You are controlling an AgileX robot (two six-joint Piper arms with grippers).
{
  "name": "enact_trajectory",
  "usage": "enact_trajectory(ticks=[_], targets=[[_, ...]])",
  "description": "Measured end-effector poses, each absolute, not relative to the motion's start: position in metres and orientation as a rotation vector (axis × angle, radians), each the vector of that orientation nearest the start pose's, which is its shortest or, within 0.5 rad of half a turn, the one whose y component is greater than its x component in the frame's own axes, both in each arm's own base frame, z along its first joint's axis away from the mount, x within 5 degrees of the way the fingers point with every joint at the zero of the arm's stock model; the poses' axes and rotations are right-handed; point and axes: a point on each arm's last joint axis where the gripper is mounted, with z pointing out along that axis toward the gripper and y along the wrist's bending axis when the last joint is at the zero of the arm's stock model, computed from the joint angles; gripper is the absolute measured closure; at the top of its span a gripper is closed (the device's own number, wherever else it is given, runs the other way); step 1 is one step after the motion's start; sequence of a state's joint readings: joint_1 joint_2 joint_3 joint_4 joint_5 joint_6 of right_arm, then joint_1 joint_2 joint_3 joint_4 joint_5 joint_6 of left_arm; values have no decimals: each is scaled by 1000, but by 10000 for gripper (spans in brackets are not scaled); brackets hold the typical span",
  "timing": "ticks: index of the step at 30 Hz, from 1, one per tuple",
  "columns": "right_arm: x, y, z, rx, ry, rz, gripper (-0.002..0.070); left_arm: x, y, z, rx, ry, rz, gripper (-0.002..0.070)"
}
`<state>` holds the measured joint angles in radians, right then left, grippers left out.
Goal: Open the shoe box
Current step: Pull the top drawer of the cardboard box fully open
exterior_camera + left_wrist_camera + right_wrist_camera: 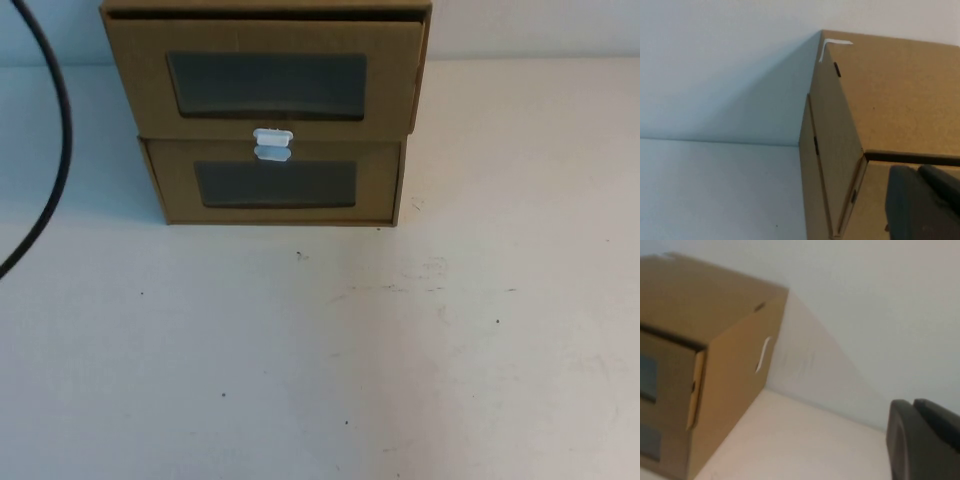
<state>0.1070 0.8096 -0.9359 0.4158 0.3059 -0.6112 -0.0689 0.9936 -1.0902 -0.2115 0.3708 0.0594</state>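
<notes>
1. Cable (66, 135): a dark cable curves across the far left of the desk (320, 360), well apart from the box. It plays no part in the task.
2. Left gripper (920, 200): absent from the high view. Its own wrist view shows it as a dark mass close to the box's upper left front corner. Whether it is spread or pressed together cannot be told, and no contact with the cardboard is visible.
3. Shoe box (265, 100): it stands at the far middle of the desk, against the back wall, with its front facing the near side. The front carries an upper windowed panel (140, 70) above a lower windowed panel (275, 185).
4. White tab (272, 145): it sits on the seam between the two panels and appears fastened.
5. Dark slit (270, 14): it runs along the top edge of the upper panel, and that panel stands slightly proud of the box's side. This reads as a loose fit rather than an opening.
6. Right gripper (920, 440): absent from the high view. Its wrist view places it off to the right of the box, apart from it, with its jaws pressed together on nothing.
7. Progress: the box appears to be closed, and neither gripper has hold of the tab or a panel. Practically the whole task is left: reaching the front, taking hold of it, and drawing it open.
</notes>
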Motion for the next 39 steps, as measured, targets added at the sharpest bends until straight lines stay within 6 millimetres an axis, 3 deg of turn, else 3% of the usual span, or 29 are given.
enact_trajectory(ticks=[4,9,14,18,22,27,32,39], targets=[[194,53,407,-572,1690,10,689,237,-29,444,94,1787,-206,677],[233,93,396,-894,1771,-54,689,273,-53,459,281,1799,-296,677],[270,125,378,-1171,1842,-389,689,307,-75,467,422,1792,-447,677],[286,147,363,-1212,1824,-619,690,333,-85,474,453,1780,-557,677],[278,186,368,-1241,1623,-691,689,361,-95,472,492,1791,-639,677],[256,237,365,-1276,1395,-694,690,393,-105,450,533,1852,-729,677],[239,281,329,-1354,1316,-655,689,413,-109,420,554,1936,-772,677],[255,315,269,-1436,1317,-696,686,423,-112,393,611,2037,-784,677]])
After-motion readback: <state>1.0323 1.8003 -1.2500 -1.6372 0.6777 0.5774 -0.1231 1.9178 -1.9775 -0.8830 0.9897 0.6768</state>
